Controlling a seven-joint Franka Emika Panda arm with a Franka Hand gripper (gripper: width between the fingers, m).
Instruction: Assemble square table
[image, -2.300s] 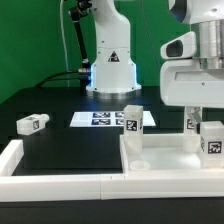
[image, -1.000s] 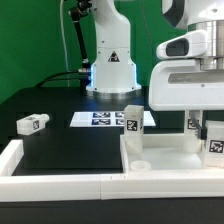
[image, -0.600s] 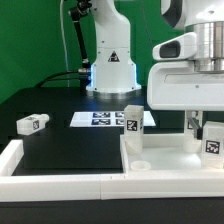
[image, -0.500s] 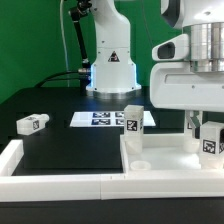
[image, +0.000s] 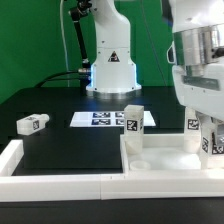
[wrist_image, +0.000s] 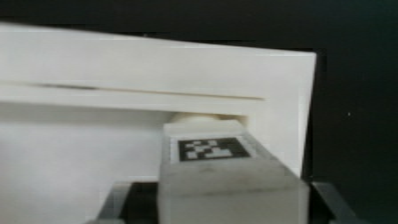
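The white square tabletop (image: 165, 160) lies at the exterior view's right, rim up. One white leg (image: 132, 120) stands upright at its far left corner. My gripper (image: 203, 128) hangs over the tabletop's near right corner, shut on a second tagged leg (image: 207, 143) that it holds upright. In the wrist view this leg (wrist_image: 214, 160) fills the gap between the dark fingers (wrist_image: 130, 202), and its end sits at a corner hole (wrist_image: 205, 119) of the tabletop (wrist_image: 107, 70). A third leg (image: 32, 124) lies loose on the black table at the left.
The marker board (image: 100, 119) lies flat behind the tabletop, in front of the arm's base (image: 110, 65). Low white border strips run along the front (image: 60, 186) and the left edge (image: 10, 153) of the black table.
The gripper's hand has turned at the wrist and shifted slightly over the near right corner, now holding the leg. The other parts have not moved.
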